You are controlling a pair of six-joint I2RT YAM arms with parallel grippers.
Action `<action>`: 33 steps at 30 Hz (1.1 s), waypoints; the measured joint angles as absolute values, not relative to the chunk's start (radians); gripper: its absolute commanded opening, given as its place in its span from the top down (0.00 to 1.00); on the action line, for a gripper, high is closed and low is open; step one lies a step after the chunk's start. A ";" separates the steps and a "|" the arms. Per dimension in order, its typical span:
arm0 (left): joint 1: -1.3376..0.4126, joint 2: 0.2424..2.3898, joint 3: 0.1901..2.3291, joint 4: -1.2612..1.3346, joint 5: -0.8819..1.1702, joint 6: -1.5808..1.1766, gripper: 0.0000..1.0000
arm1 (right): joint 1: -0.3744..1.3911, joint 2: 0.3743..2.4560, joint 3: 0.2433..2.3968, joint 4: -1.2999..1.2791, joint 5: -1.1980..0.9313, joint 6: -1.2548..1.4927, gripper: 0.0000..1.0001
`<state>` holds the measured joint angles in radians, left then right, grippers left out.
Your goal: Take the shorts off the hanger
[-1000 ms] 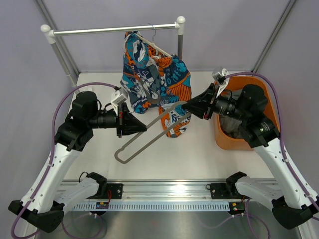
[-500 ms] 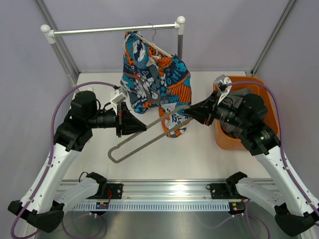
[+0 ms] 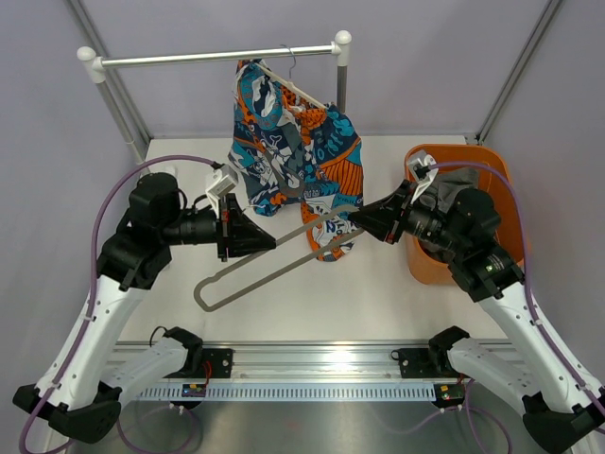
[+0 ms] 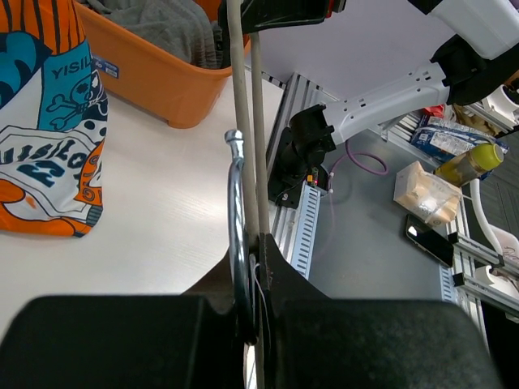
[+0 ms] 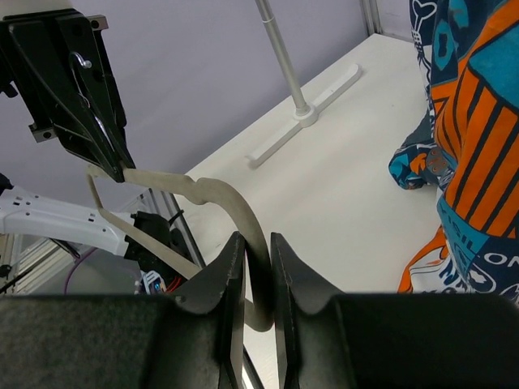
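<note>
Now arms angled inward, left pincer [image 3: 272,243] and right pincer [image 3: 354,217] clamping hanger [image 5: 232,198]

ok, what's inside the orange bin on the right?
Crumpled grey cloth is heaped to the rim of the orange bin. Anything beneath the cloth is hidden, and in the top view the right arm covers much of the bin.

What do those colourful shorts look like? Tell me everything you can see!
The shorts are floppy cloth printed in teal, orange, white and black, with skulls and lettering. They hang bunched on a white hanger hooked over the metal rail, legs dangling down. A cream hanger is held just before their lower hem; whether it touches them is unclear.
</note>
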<state>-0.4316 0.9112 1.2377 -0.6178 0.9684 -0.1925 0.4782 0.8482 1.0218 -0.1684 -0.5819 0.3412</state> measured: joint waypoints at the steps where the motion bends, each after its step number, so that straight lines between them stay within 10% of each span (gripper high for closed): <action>1: -0.432 0.910 1.242 -0.622 0.967 -0.192 1.00 | 0.479 0.843 1.014 -0.168 -0.582 0.345 1.00; 16: -0.432 0.896 1.274 -0.633 0.910 -0.193 1.00 | 0.486 0.820 0.950 -0.170 -0.579 0.363 1.00; 25: -0.432 0.891 1.278 -0.622 0.892 -0.188 1.00 | 0.482 0.849 1.014 -0.245 -0.510 0.361 0.43; 33: -0.430 0.878 1.307 -0.609 0.850 -0.173 1.00 | 0.480 0.873 1.101 -0.319 -0.399 0.364 0.28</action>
